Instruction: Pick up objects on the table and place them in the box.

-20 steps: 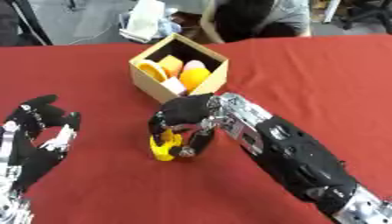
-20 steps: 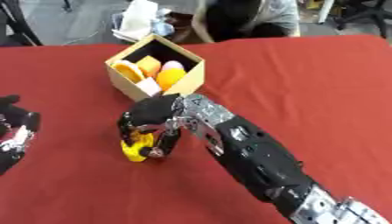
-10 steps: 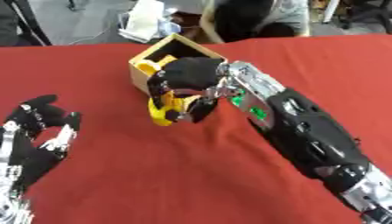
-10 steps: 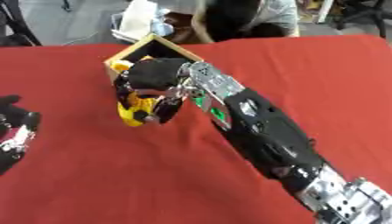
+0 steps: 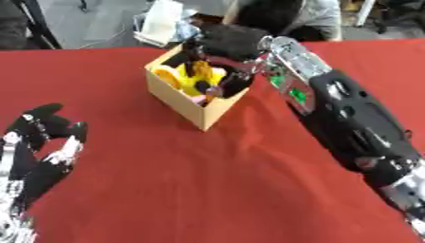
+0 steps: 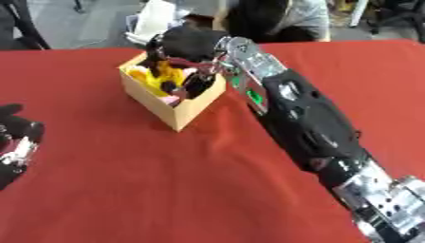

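A small open cardboard box [image 5: 178,100] stands on the red table at the far middle. Orange and yellow pieces [image 5: 167,76] lie inside it, with something pink [image 6: 170,99] low against the front wall. My right hand [image 5: 227,42] hangs over the box, its fingers curled down round a yellow object [image 5: 198,79] that sits inside the box's opening. The right forearm [image 5: 345,108] runs back toward the lower right. At the lower left my left hand [image 5: 43,148] is held open above the table with its fingers level, holding nothing.
A red cloth [image 5: 216,185] covers the table. Beyond the far edge lie a white bundle [image 5: 162,22] and a seated person [image 5: 282,14], who touches nothing on the table.
My right hand has lifted the yellow object off the table in front of the box and carried it up and back into the box's opening. The left hand has stayed put.
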Available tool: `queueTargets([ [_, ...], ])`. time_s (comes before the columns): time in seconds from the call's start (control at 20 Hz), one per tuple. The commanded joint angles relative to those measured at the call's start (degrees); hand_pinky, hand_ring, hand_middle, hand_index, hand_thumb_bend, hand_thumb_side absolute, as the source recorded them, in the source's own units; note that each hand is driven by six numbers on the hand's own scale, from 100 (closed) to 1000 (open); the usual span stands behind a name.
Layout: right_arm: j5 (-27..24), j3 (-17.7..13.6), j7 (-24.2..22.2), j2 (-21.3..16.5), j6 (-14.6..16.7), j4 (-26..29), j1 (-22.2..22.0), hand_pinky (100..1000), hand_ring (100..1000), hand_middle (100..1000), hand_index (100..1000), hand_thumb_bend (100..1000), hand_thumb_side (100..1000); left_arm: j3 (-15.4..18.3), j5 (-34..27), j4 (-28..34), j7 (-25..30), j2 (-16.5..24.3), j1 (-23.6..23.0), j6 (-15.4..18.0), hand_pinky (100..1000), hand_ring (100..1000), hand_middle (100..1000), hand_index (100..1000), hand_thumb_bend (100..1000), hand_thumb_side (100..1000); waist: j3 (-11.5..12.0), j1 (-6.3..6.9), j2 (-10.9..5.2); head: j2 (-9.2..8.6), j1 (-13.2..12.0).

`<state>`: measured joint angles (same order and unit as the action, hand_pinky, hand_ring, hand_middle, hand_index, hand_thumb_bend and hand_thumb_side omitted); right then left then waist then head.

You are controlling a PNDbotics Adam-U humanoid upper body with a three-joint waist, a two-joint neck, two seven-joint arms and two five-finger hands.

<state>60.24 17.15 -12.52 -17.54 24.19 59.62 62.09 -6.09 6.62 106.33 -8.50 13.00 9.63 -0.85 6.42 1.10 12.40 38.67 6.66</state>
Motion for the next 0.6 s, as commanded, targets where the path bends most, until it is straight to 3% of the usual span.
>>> queueTargets([
  [0.05, 3.42, -5.59, 2.73, 0.28, -3.13, -4.59, 1.91, 764, 696, 718, 782, 271, 128, -0.07, -0.11, 1.23, 0.26, 0.38, 0.73, 0.1, 661, 553, 535, 763, 440, 351, 0.31, 0.19, -0.69, -0.78, 0.48],
  [0.1, 4.43, -6.53, 3.32, 0.87, -4.14, -6.24, 2.2, 767, 708, 742, 852, 330, 230, -0.1, -0.13, 1.22, 0.28, 0.39, 0.74, 0.09, 661, 553, 535, 763, 441, 351, 0.38, 0.14, -0.68, -0.76, 0.54],
  [0.3, 7.55, -6.84, 6.92, 2.5, -6.93, -10.52, 3.15, 765, 713, 773, 909, 406, 363, -0.27, -0.16, 1.13, 0.47, 0.29, 0.77, 0.14, 661, 553, 535, 764, 441, 352, 0.3, 0.08, -0.73, -0.67, 0.49],
  [0.6, 5.62, -5.82, 11.4, 1.69, -6.03, -8.64, 3.03, 753, 700, 761, 898, 309, 237, 0.01, 0.0, 0.97, 0.21, 0.4, 0.51, 0.15, 661, 552, 534, 763, 441, 352, -0.51, -0.07, -0.84, -0.52, -0.22],
])
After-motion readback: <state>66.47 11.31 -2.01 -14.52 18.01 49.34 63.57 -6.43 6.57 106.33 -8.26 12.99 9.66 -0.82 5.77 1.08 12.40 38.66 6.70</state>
